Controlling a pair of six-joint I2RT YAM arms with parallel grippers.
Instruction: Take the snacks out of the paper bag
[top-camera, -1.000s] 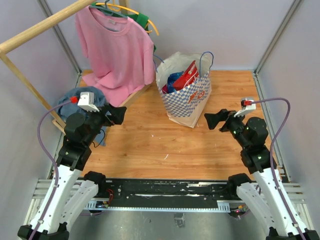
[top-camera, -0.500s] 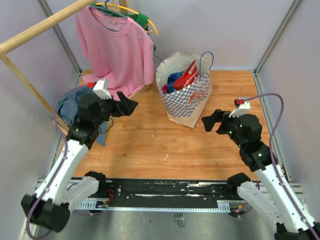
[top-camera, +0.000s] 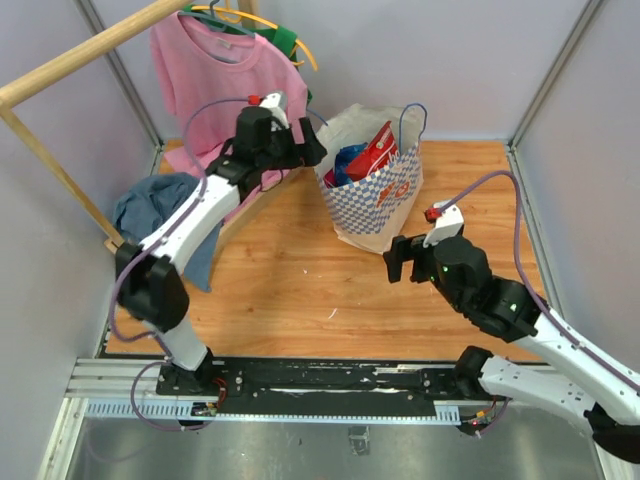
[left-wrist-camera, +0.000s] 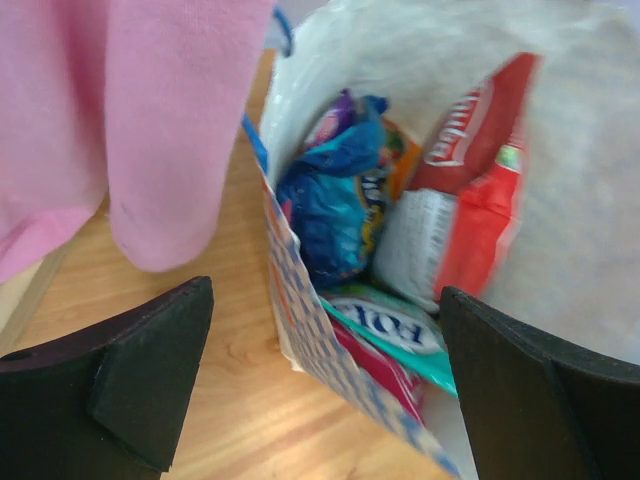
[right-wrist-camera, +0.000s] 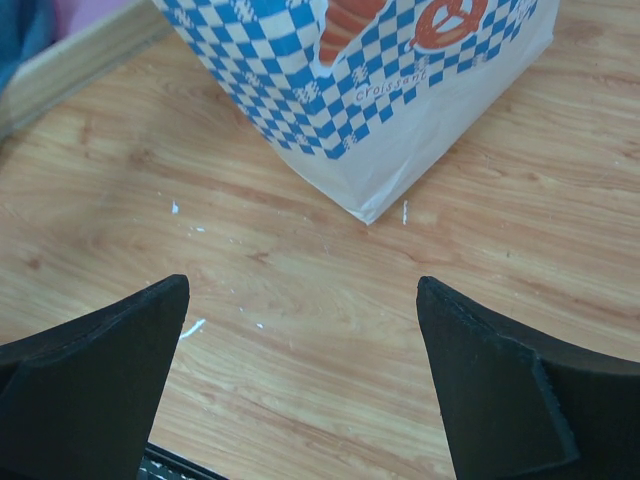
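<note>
Your left gripper gapes empty at the bag mouth, aimed at the snacks. The right gripper, likewise open, holds nothing.

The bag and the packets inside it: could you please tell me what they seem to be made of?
Bag: looks like paper, matt white inside, printed blue checks outside, with sharp folded creases at its base. Packets: probably plastic film, glossy; the blue one is crinkled and catches light, and the red-white one shines too.
</note>
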